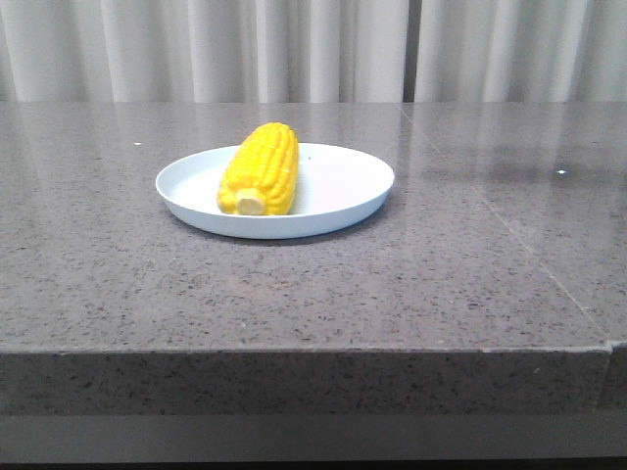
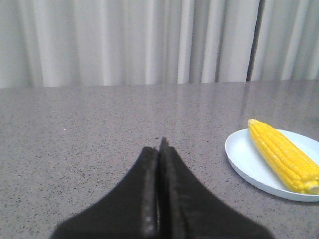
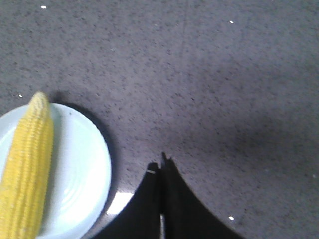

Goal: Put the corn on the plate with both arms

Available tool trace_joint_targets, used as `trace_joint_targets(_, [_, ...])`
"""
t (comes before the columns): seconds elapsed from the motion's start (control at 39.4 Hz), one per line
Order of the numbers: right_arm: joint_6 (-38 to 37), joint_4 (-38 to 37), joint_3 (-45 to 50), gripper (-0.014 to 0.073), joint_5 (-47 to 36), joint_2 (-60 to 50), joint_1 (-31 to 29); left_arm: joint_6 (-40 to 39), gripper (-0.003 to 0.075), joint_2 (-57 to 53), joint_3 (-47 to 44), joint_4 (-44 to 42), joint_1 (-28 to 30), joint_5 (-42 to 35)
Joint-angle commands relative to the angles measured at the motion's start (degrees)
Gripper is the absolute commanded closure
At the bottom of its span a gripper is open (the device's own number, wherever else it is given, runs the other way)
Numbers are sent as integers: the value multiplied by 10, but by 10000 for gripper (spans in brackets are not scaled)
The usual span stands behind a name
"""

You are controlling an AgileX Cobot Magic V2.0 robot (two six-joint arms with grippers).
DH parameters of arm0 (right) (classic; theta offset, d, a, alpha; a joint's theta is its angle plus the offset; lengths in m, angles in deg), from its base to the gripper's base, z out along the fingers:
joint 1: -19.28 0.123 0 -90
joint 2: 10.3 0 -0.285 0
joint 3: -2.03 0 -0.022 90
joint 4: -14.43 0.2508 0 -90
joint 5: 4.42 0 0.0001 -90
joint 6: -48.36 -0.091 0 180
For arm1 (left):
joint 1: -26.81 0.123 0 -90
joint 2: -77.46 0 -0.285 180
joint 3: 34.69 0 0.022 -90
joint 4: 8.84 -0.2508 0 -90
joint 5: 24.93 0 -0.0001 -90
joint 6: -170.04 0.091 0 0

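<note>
The yellow corn (image 1: pixel 261 168) lies on the pale blue-white plate (image 1: pixel 343 186), its pale cut end toward the front edge. Neither arm shows in the front view. In the left wrist view my left gripper (image 2: pixel 158 148) is shut and empty, hanging over bare table with the plate (image 2: pixel 249 159) and corn (image 2: pixel 281 153) off to one side. In the right wrist view my right gripper (image 3: pixel 160 163) is also shut with nothing in it, beside the plate (image 3: pixel 84 169) where the corn (image 3: pixel 27 164) rests.
The grey speckled stone table (image 1: pixel 441 274) has a seam line on its right part and a front edge near the camera. Pale curtains (image 1: pixel 313 49) hang behind the table.
</note>
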Motion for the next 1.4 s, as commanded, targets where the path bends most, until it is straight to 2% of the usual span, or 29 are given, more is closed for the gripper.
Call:
trace_joint_targets(0.0, [15, -16, 42, 659, -42, -72, -15, -1, 741, 6, 15, 2, -4, -47])
trace_joint_targets(0.28, [15, -30, 290, 659, -191, -210, -15, -1, 741, 6, 15, 2, -4, -47])
trace_joint_targets(0.48, [15, -34, 473, 659, -330, -322, -15, -1, 741, 6, 15, 2, -4, -47])
trace_joint_targets(0.66, [15, -59, 620, 665, -462, -442, -15, -1, 741, 6, 15, 2, -4, -47])
trace_joint_targets(0.81, [15, -80, 723, 665, -535, -558, -15, -1, 741, 6, 15, 2, -4, -47])
trace_joint_targets(0.99, [15, -81, 808, 665, -600, -686, -15, -1, 741, 6, 15, 2, -4, -47])
trace_joint_targets(1.14, [15, -81, 841, 665, -631, -768, -15, -1, 741, 6, 15, 2, -4, -47])
trace_joint_targets(1.37, [15, -81, 843, 665, -636, -789, -15, -1, 741, 6, 15, 2, -4, -47])
